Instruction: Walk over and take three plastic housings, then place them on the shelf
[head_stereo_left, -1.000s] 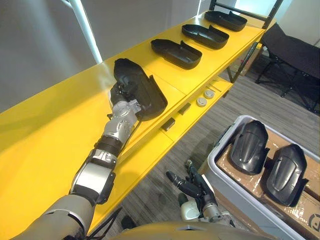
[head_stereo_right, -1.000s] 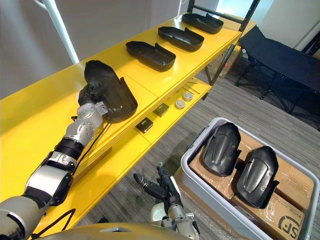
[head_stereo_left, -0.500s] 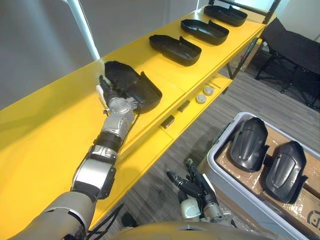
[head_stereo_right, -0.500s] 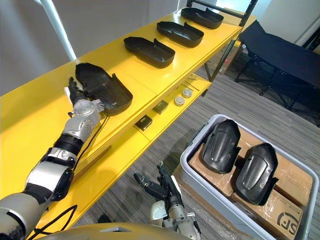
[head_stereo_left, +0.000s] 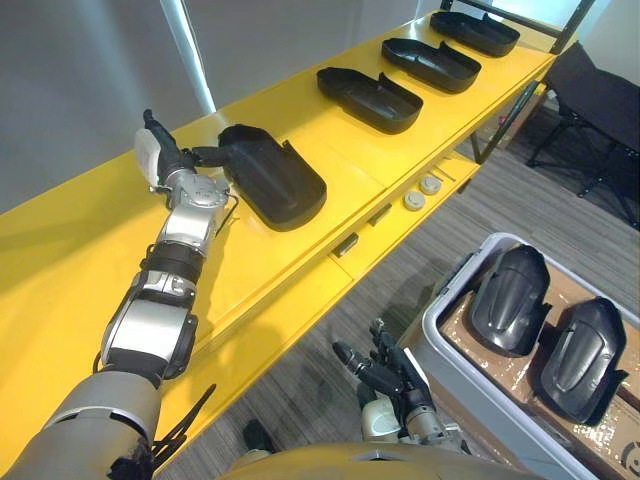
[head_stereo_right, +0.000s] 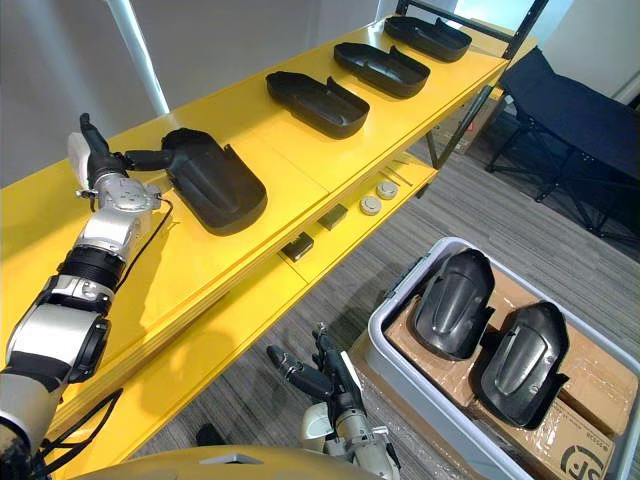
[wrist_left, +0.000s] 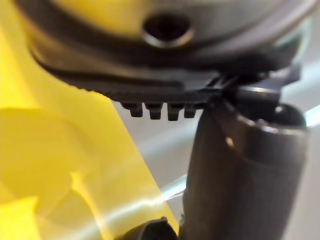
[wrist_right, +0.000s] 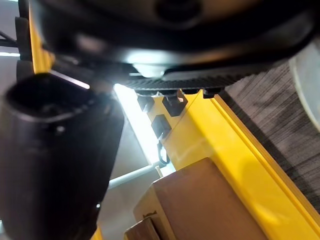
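The left hand (head_stereo_left: 172, 170), fingers straight and gripping nothing, reaches toward the near end of a black plastic housing (head_stereo_left: 272, 185) lying on the yellow shelf (head_stereo_left: 330, 165). Whether the fingertips touch the shell or sit just beside it is unclear. The piece lines up with three more housings (head_stereo_left: 370, 98) farther along, apparently to keep the row even. The right hand (head_stereo_left: 383, 372) hangs loose and empty near the floor, beside a grey bin (head_stereo_left: 432, 335) holding two further housings (head_stereo_left: 510, 300).

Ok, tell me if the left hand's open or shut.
Open: the left hand has straight fingers, beside the housing lying on the shelf.
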